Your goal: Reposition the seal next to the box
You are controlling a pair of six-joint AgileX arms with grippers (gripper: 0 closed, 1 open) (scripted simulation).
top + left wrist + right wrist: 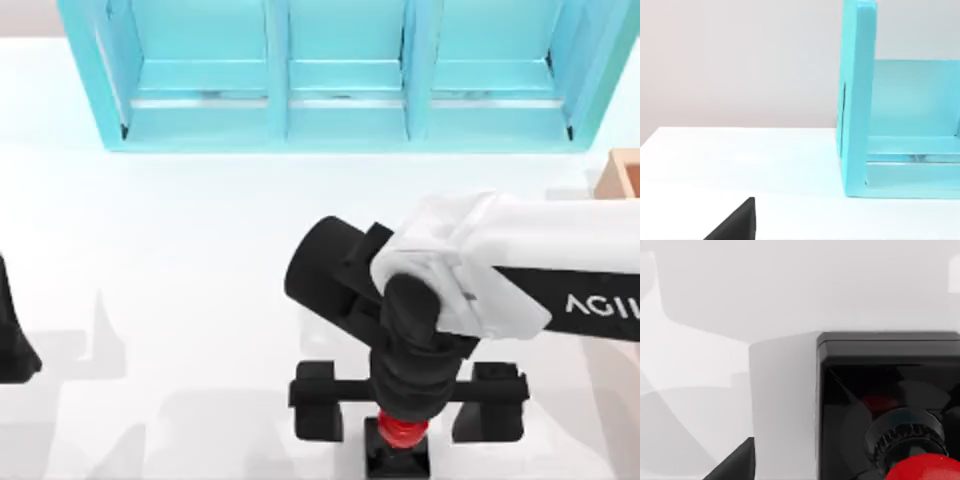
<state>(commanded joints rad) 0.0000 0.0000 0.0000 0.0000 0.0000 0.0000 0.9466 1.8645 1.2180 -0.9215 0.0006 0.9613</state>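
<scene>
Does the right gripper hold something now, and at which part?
Nothing is visibly held: the right gripper hovers open over the seal, fingers spread wide either side of its red knob.

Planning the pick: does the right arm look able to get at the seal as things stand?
Probably yes. The right gripper hangs directly above the seal at the table's near edge, jaws spread wide to either side, nothing between. The left arm is parked at the left edge.

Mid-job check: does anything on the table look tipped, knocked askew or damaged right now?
Nothing stands out. The seal stands upright on the table's near edge, with the right gripper above it, fingers spread to either side. The box sits at the right edge, the blue shelf cabinet squarely at the back. The left gripper is parked at the left.
</scene>
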